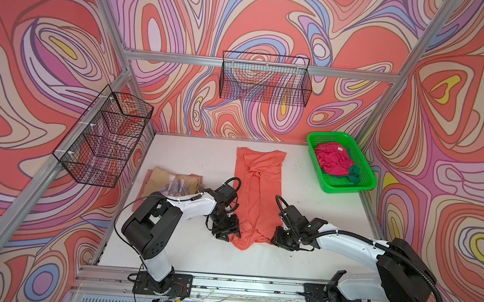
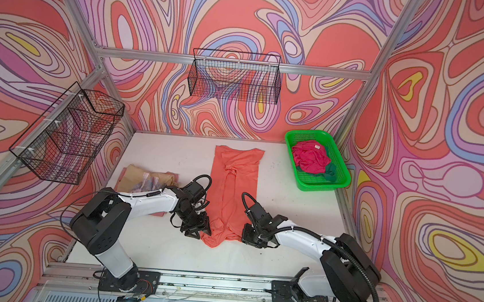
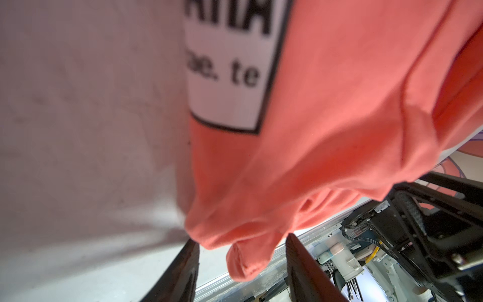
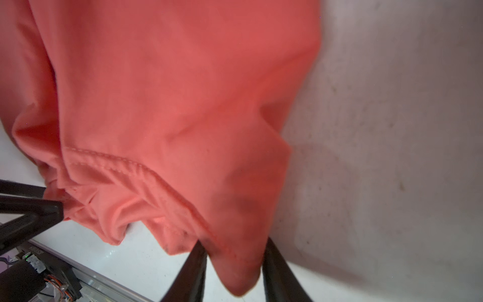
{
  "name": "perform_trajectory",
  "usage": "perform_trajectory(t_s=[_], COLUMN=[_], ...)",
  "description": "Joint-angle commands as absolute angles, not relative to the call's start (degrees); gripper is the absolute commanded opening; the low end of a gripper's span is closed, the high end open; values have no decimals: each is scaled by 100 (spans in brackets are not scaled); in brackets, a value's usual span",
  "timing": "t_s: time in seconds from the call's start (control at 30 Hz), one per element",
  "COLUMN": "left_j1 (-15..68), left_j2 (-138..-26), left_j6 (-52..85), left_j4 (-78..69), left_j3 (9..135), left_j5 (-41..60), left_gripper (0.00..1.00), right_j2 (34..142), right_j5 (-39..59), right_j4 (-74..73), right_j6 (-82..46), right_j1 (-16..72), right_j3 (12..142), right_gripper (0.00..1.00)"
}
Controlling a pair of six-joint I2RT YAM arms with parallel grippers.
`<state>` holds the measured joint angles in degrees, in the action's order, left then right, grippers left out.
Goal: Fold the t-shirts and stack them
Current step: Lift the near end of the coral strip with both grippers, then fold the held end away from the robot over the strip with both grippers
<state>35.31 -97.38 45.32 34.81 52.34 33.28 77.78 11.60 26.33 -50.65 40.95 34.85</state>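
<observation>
Top views, both: white table (image 1: 189, 159), coral-orange t-shirt (image 1: 257, 189) stretched long beyond the fingertips, probably staged for an end-over-end fold. Left gripper (image 1: 228, 236), fingers (image 3: 180, 274) spread astride one hem corner. Right gripper (image 1: 276, 240), fingers (image 4: 192, 274) hugging another corner; pinched yet, cannot tell. Left wrist alone: white printed panel (image 3: 227, 65) past the fingertips.

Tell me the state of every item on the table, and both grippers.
Orange shirt, sides folded in, near end bunched.
Pink shirt, crumpled in green tray.
Tan shirt, folded, atop a salmon shirt.
Left gripper, fingers apart around shirt corner.
Right gripper, around shirt corner, grip unclear.
</observation>
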Motion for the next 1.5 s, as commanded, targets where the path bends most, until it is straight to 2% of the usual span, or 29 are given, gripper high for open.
perform_trajectory(t_s=[0.0, 0.3, 0.4, 0.57, 1.03, 1.27, 1.47], left_j1=[3577, 3577, 3577, 3593, 3474, 3113, 2874], left_j2=[-10059, -9912, -9764, -9373, -8794, -9107, -9878], left_j6=[4526, 4482, 4530, 4630, 4515, 4244, 3965], left_j4=[3366, 3484, 3522, 3662, 4526, 4800, 5035], left_j3=[5123, 5268, 5312, 5368, 6006, 6833, 7860], left_j5=[2869, 2856, 2908, 3022, 2887, 2874, 2897], left_gripper=[45, 23, 14, 0, 0, 0, 0], right_j2=[7841, 7622, 7502, 7273, 7020, 7249, 7962], right_j5=[1124, 1063, 1055, 977, 713, 934, 1239], right_j4=[2608, 2858, 2940, 3165, 3816, 3913, 3882], right_j6=[-5087, -4995, -4966, -4932, -4653, -4041, -3473], right_j1=[4087, 4087, 4088, 4087, 4002, 3222, 2661], right_j3=[3384, 3514, 3584, 3735, 4479, 5166, 6072], right_gripper=[29, 5, 0, 0, 0, 0, 0])
